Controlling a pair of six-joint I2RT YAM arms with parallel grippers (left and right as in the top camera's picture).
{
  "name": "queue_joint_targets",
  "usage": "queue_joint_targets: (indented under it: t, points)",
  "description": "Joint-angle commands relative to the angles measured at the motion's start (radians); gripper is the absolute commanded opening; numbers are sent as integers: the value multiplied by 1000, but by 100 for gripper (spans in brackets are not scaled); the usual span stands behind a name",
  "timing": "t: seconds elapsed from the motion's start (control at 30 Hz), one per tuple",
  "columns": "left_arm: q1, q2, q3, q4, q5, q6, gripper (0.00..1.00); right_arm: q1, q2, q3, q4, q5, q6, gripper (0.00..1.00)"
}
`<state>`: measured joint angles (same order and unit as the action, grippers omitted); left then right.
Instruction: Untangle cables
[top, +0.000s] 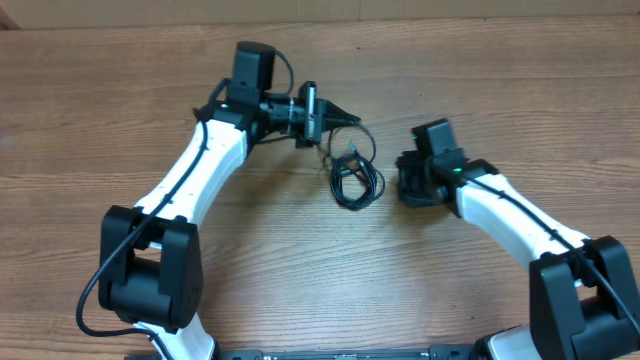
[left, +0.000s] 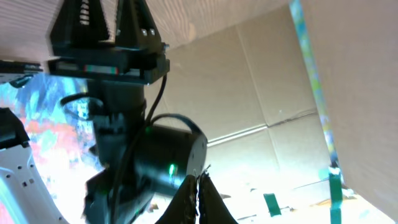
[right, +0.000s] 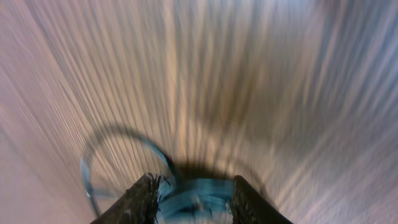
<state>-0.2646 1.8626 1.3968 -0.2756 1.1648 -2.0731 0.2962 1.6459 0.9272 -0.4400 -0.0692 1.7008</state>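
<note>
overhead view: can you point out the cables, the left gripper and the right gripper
cables (top: 350, 172): overhead view, on the tangled knot of the bundle
left gripper (top: 352, 120): overhead view, at its closed fingertips
right gripper (top: 407, 187): overhead view, between its fingertips

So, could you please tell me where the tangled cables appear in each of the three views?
Overhead: the cables lie mid-table between the left hand and the right hand, one strand reaching the left hand.
Left wrist: not clearly visible.
Right wrist: cables as a blurred dark loop, lower left, ahead of the fingers.
Shared landmark: the wood-grain table in overhead and right wrist; the right arm's green light links overhead and left wrist.
</note>
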Motion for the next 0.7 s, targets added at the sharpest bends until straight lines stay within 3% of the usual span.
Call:
queue_joint_targets:
  t: [0.0, 0.23, 0.43, 0.57, 0.67]
  points:
    - [31, -26, 13, 23, 58, 12, 4, -79, -5, 10, -6, 43, -271, 37]
    - [75, -25, 13, 22, -77, 110, 4, -291, -13, 11, -53, 32, -582, 38]
    - [74, -25, 13, -39, -248, 179, 4, -400, -13, 11, -53, -85, -731, 38]
    - [74, -25, 13, -140, -418, 162, 5, -430, -13, 11, -97, -104, -810, 45]
    - [74, -25, 13, -150, -451, 156, 4, -438, -13, 11, -123, -181, -841, 56]
